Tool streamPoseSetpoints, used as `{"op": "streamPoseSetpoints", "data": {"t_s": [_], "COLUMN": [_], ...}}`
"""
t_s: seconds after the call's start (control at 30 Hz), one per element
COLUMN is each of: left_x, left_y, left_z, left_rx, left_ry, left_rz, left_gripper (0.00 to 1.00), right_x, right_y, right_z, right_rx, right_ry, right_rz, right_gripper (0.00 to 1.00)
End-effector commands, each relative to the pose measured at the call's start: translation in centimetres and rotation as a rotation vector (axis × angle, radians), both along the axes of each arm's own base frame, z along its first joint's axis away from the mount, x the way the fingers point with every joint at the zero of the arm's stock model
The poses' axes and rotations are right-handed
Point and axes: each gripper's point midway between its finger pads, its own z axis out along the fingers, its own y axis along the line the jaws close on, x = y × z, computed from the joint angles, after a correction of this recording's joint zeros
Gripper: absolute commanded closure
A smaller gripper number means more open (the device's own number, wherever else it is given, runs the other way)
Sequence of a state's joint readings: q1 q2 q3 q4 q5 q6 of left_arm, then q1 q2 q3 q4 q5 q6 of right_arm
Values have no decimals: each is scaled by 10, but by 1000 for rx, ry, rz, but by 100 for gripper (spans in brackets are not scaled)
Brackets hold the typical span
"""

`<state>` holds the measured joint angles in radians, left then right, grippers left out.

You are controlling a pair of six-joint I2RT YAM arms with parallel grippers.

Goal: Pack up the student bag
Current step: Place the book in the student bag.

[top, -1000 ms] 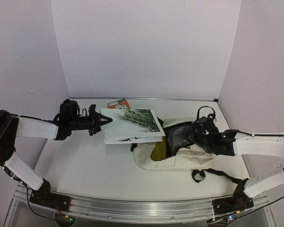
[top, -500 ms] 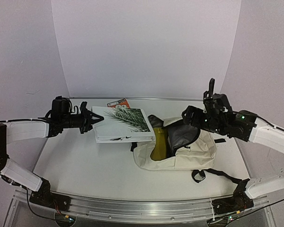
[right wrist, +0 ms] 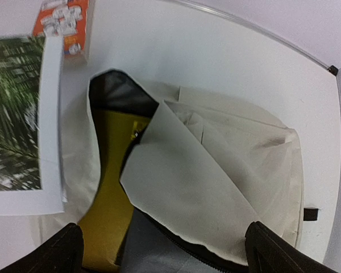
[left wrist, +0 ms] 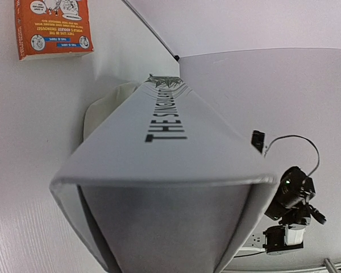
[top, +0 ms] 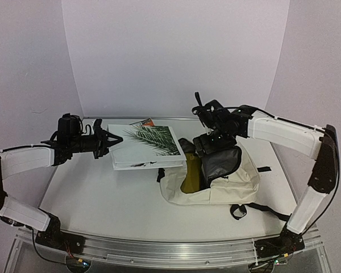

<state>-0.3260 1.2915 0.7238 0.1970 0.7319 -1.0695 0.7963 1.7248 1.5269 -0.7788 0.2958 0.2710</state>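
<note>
R fingers (right wrist: 273, 250) now wide over bag (top: 241, 179); L fingers (top: 106, 142) grip book (top: 145, 145).

A white book (top: 145, 147) with a palm-leaf cover hangs tilted over the desk (top: 102, 193), left of centre. An orange book (top: 146, 121) lies behind it near the far edge.

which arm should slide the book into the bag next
Left. The left gripper is shut on the white book, whose far end nears the student bag's open mouth. The right gripper hangs open above the bag, holding nothing.
</note>
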Motion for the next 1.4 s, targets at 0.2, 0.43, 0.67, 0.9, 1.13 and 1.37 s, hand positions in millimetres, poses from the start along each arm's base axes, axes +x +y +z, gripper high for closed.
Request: {"op": "streamPoseSetpoints", "data": {"t_s": [0.2,0.43,0.67,0.9,1.13,1.37], "left_x": [-5,-4,-5,-10,-14,-14], "left_y": [3,0,-3,-18,-58,-86], "left_z": [23,25,22,16,15,20], "left_rx": [-22,-23,-27,-65,-102,-199], "left_ry": [-78,-76,-65,-20,-20,-18], "left_rz": [-7,-23,-48,-110,-201,-261], "left_gripper": [84,84,84,85,85,86], "right_x": [21,24,37,46,41,34], "right_y": [-3,-15,-12,-4,8,10], "right_z": [-19,-35,-15,79,124,148], "right_rx": [-322,-437,-411,-197,-47,27], "right_ry": [60,73,-12,-213,-260,-288], "right_rz": [145,139,83,16,43,61], "right_gripper": [2,16,99,100,100,100]}}
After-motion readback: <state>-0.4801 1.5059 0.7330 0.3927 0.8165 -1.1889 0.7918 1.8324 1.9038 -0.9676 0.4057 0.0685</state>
